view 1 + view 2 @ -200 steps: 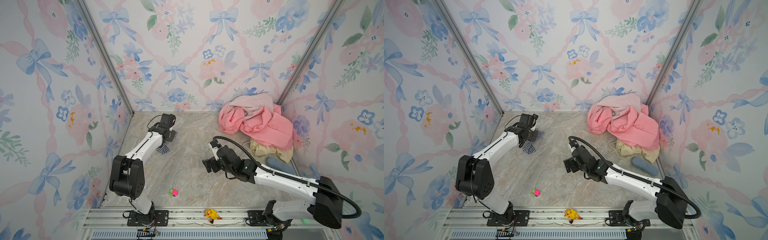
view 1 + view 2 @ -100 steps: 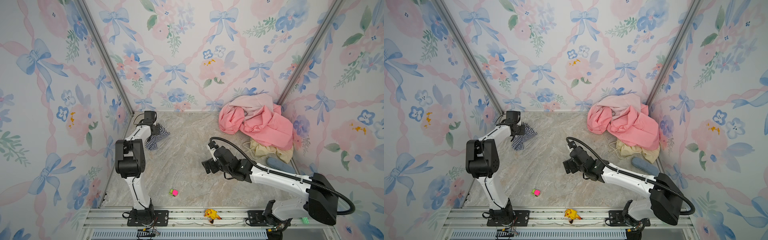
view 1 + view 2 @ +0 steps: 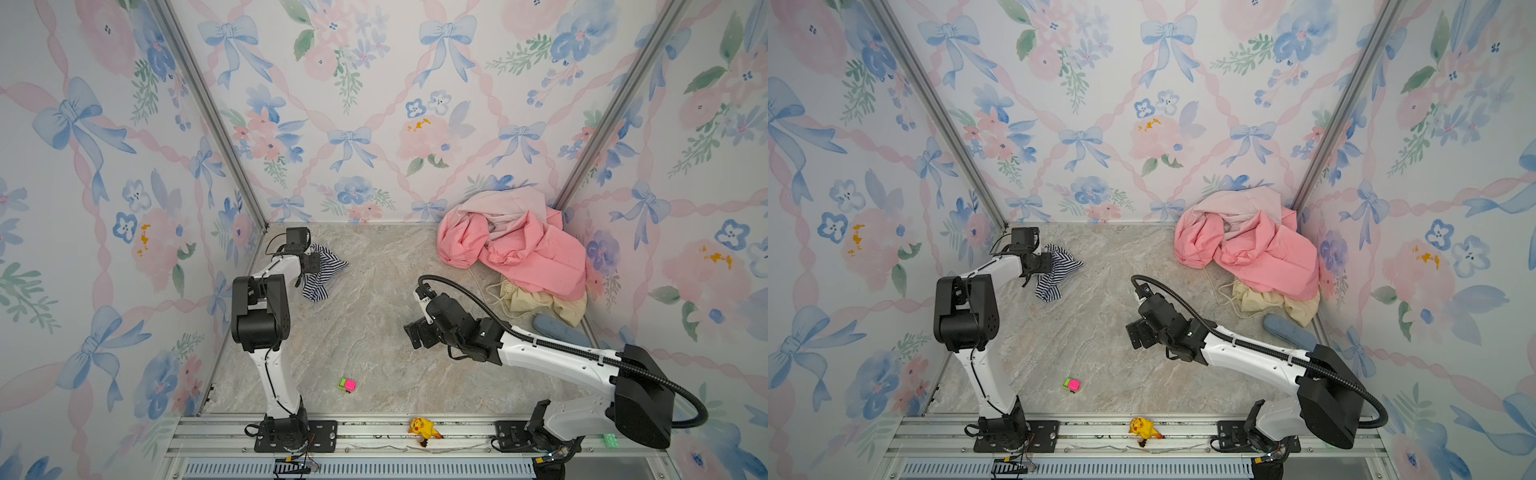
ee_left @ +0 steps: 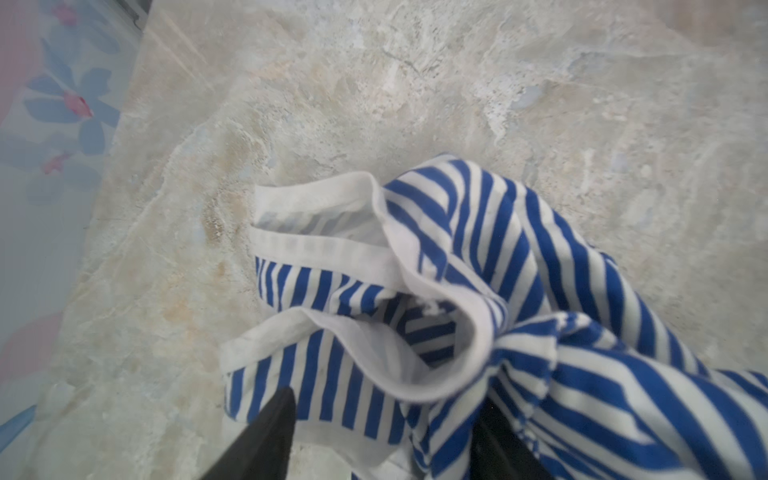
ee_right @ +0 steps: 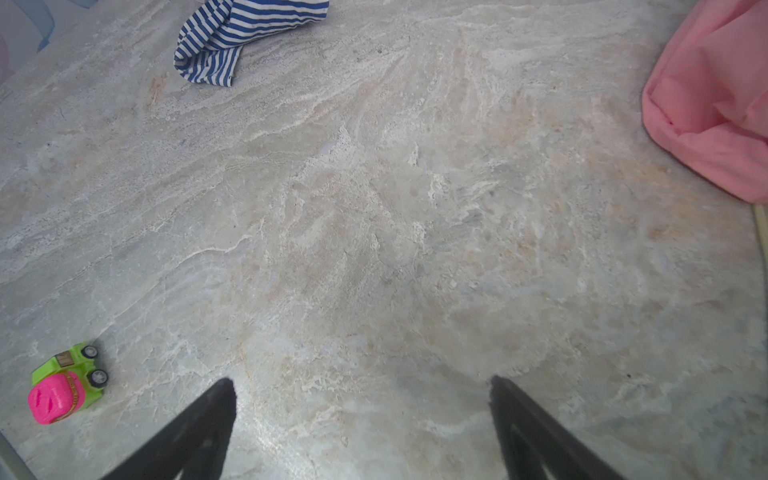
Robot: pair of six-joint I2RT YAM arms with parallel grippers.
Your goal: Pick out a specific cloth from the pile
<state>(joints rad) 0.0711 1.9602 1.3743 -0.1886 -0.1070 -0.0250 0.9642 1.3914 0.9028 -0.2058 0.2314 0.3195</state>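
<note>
A small booth papered with pastel bows and flowers encloses a pale marbled surface [image 3: 365,332], seen from above in both top views.

The pile [image 3: 536,249] fills the far right corner: big salmon-pink and pale pink fabrics heaped over a cream-yellow cloth [image 3: 540,301] whose drawstring trails out onto the surface.

The cloth [image 3: 322,270], a small garment in navy and white stripes, lies crumpled near the far left corner, well apart from the pile. It was probably placed there so that the chosen item stands clearly separate from the rest.

The left end effector [image 4: 386,399] sits low over the cloth. In the left wrist view its two dark fingers are spread apart, with the striped fabric lying slack between and over them rather than pinched. This looks like a brief opening to take a new grip, so the task appears still under way.

The right end effector [image 5: 363,382] hangs over bare surface in the middle, fingers wide and empty, probably parked out of the way.

A green and pink toy car [image 3: 347,384] sits near the front edge. A small yellow toy figure [image 3: 422,428] rests on the metal rail in front.
</note>
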